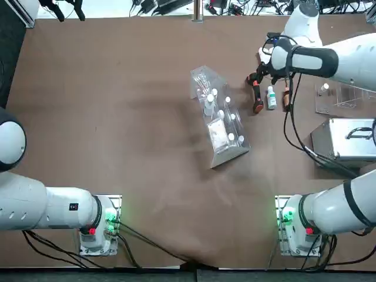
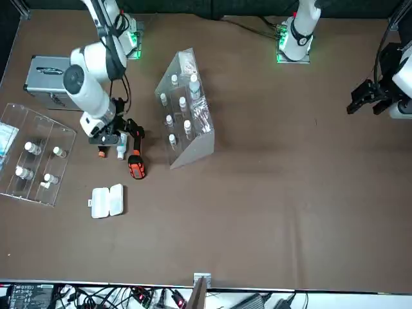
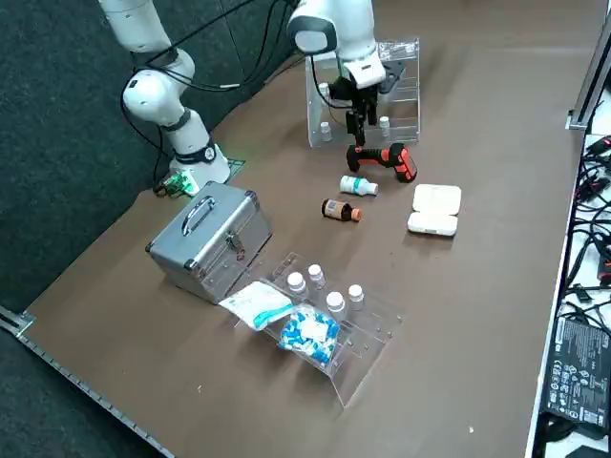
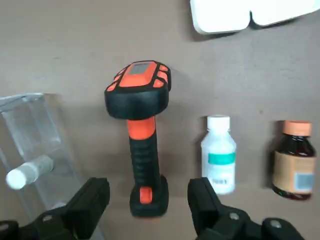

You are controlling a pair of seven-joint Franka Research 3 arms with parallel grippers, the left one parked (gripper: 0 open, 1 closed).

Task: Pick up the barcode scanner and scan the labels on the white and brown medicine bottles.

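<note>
One camera is looking straight down on the worktop point(image 1: 141, 135) from overhead; another is facing the robot from across it; a third is peering diagonally down from the robot's right; the wrist one is staring closely past its jaws point(image 4: 150, 205), sharing the bottles point(image 4: 218, 155) with the raised side view.

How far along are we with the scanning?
Nothing looks done yet: the right gripper is open, with the barcode scanner's handle below its fingers, not gripped. Left to do: grasp it, then scan the white bottle and brown bottle, both lying nearby.
</note>
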